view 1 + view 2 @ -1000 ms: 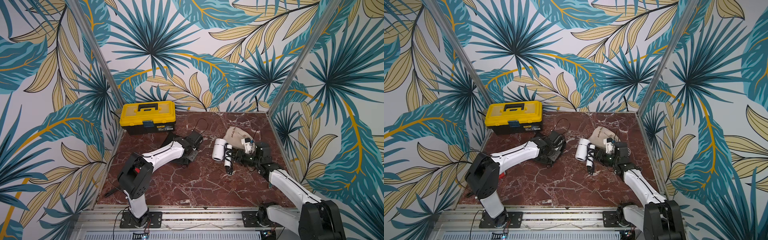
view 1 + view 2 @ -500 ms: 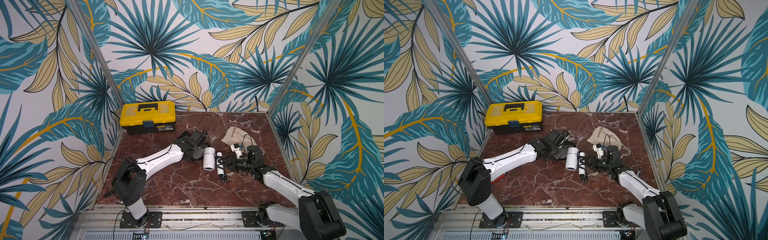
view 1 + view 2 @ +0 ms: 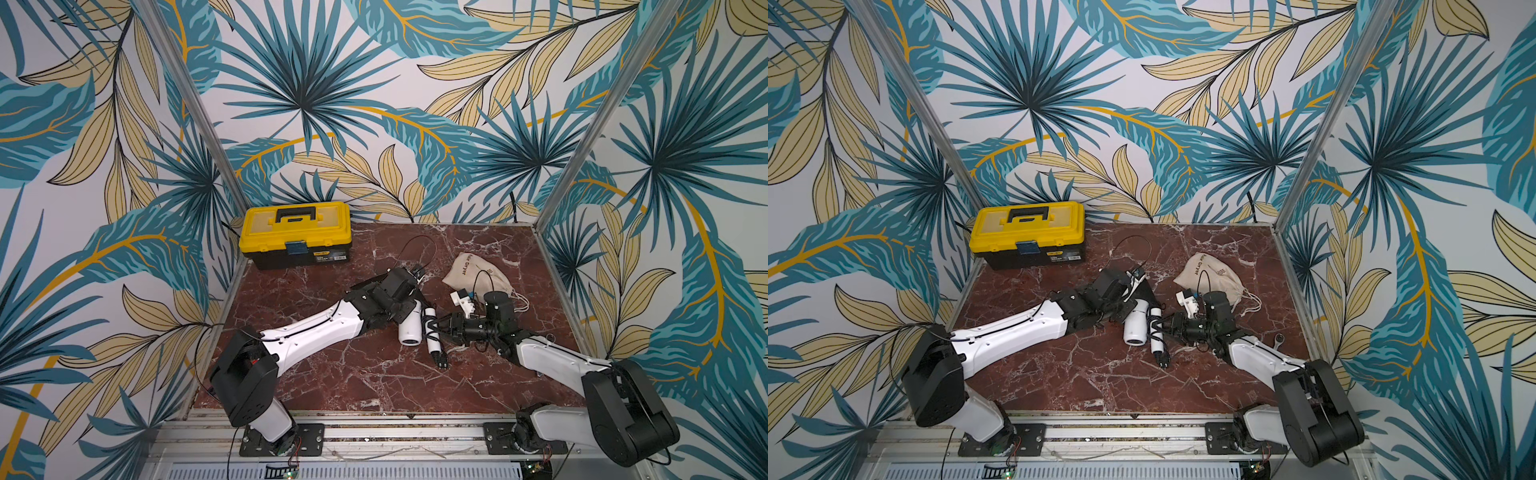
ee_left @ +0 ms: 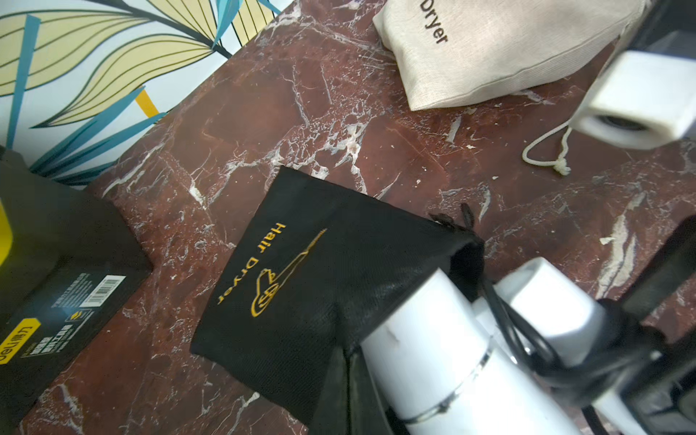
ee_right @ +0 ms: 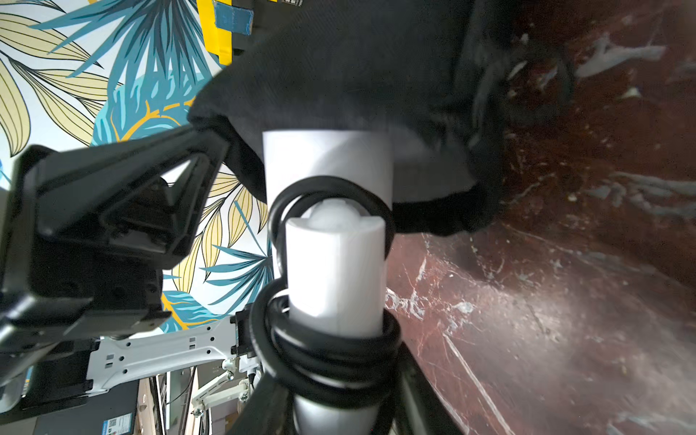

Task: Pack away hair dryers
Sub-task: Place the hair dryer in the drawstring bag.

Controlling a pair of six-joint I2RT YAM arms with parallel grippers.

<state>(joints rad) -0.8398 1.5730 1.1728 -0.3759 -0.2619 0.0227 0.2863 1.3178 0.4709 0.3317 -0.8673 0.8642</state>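
Observation:
A white hair dryer (image 3: pixel 409 330) is held above the marble table (image 3: pixel 332 374) in both top views, its folded handle (image 3: pixel 1156 328) wound with black cord. My right gripper (image 3: pixel 435 331) is shut on that handle and cord; in the right wrist view its jaws clamp the coil (image 5: pixel 331 361). My left gripper (image 4: pixel 348 380) is shut on the rim of a black bag (image 4: pixel 301 263) printed "Hair Dryer". The dryer's barrel (image 4: pixel 425 339) has its end inside the bag's mouth. In a top view the black bag (image 3: pixel 1144 291) is mostly hidden under the left arm.
A beige drawstring bag (image 3: pixel 469 272) lies behind the right wrist. A yellow toolbox (image 3: pixel 297 232) stands shut at the back left. The cord's plug (image 3: pixel 442 363) hangs above the table at the front end of the dryer's handle. Patterned walls close three sides.
The right gripper carried the white dryer left and forward from the beige bag. The left gripper brought the black bag right to meet it. The barrel's end now sits in the bag's mouth.

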